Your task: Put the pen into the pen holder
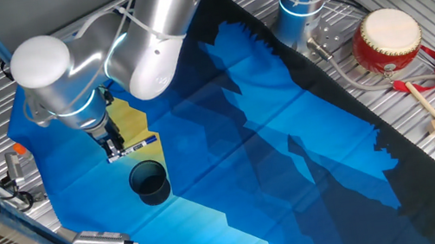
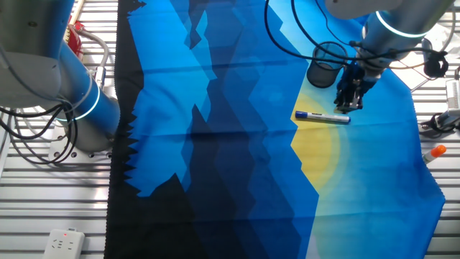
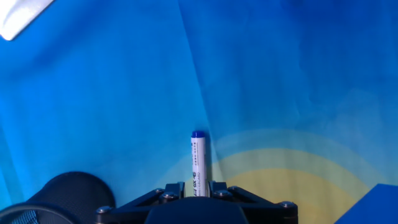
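Observation:
The pen (image 1: 135,145) is a slim white marker with a dark band and a blue tip, lying level just over the yellow patch of the blue cloth. My gripper (image 1: 114,145) is just above its rear end. In the hand view the pen (image 3: 198,158) shows between the fingers (image 3: 177,188), blue tip away from me. The other fixed view shows the pen (image 2: 321,116) pointing left from the gripper (image 2: 347,106). The pen holder (image 1: 149,182), a dark round cup, stands upright close beside the gripper, empty as far as I see, and shows as pen holder (image 2: 325,65) and pen holder (image 3: 71,193).
A red-and-cream drum (image 1: 387,41) and a wooden drumstick (image 1: 430,110) lie off the cloth at the far right. A second arm's base (image 2: 79,101) stands at the cloth's edge. An orange-capped marker (image 2: 433,152) and cables lie beside the cloth near my gripper.

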Controlling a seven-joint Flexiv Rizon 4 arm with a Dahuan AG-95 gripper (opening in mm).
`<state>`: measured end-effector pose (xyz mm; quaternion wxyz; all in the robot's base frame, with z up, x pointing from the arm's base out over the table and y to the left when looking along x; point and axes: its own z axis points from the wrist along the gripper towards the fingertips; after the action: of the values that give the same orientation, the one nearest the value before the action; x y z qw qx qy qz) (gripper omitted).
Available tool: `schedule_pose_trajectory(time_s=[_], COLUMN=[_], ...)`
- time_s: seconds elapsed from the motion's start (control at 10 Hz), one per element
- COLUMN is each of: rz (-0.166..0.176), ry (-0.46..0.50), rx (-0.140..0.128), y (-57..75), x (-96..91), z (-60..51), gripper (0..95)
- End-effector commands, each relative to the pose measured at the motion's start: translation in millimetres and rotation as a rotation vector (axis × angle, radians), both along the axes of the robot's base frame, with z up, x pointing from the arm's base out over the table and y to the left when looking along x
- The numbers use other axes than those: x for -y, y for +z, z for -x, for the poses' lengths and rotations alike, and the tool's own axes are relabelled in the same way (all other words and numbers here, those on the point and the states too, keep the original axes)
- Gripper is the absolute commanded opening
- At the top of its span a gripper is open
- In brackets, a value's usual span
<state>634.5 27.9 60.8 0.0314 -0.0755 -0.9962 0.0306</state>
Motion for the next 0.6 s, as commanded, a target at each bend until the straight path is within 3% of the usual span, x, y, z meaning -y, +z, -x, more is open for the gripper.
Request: schedule_pose_trajectory(time_s=[0.1, 0.2, 0.3, 0.4, 0.6], rz=[-0.035, -0.034, -0.037, -0.042, -0.053], ry=[0.136, 0.153, 0.192, 0.237, 0.232], rx=[-0.035, -0.047, -0.039, -0.028, -0.055], y=[0.0, 0.0, 0.0, -11.1, -34.4], x=[-0.1, -0.1, -0.1, 6.5, 16.0], z=[0.0, 0.0, 0.0, -2.4, -9.7], gripper=[19.0, 19.0, 19.0, 19.0, 19.0])
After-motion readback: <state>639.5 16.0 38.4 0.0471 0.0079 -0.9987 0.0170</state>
